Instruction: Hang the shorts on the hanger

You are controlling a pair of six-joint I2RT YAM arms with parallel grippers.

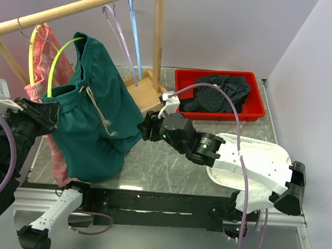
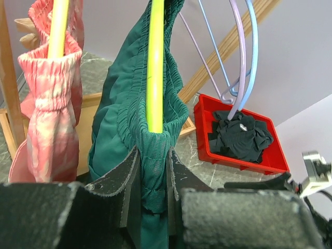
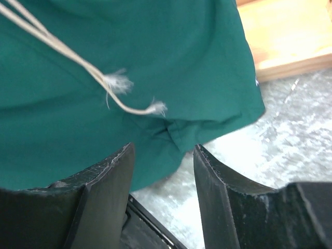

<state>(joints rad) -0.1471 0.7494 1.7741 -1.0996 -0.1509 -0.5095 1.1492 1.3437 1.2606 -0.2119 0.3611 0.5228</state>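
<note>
Teal shorts (image 1: 92,125) hang on the lime hanger (image 1: 61,60) at left under the wooden rail (image 1: 77,7), long axis vertical, waistband up, legs down. My left claw (image 2: 154,155) is clamped on the waistband beside the hanger. My right claw (image 3: 163,166) is half open at the leg hem, holding nothing.

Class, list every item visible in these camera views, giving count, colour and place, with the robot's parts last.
shorts: one, dark teal, draped over the hanger
hanger: one, lime-green, inside the shorts' waistband
pink-red garment: one, on yellow hanger, left of shorts
lilac hanger: one, on wooden rail
light-blue hanger: one, beside the lilac
red bin: one, table's back right
black garment: one, inside bin
left arm: one, black, jaws shut on shorts' waistband
right arm: one, black, jaws open by shorts' hem
</note>
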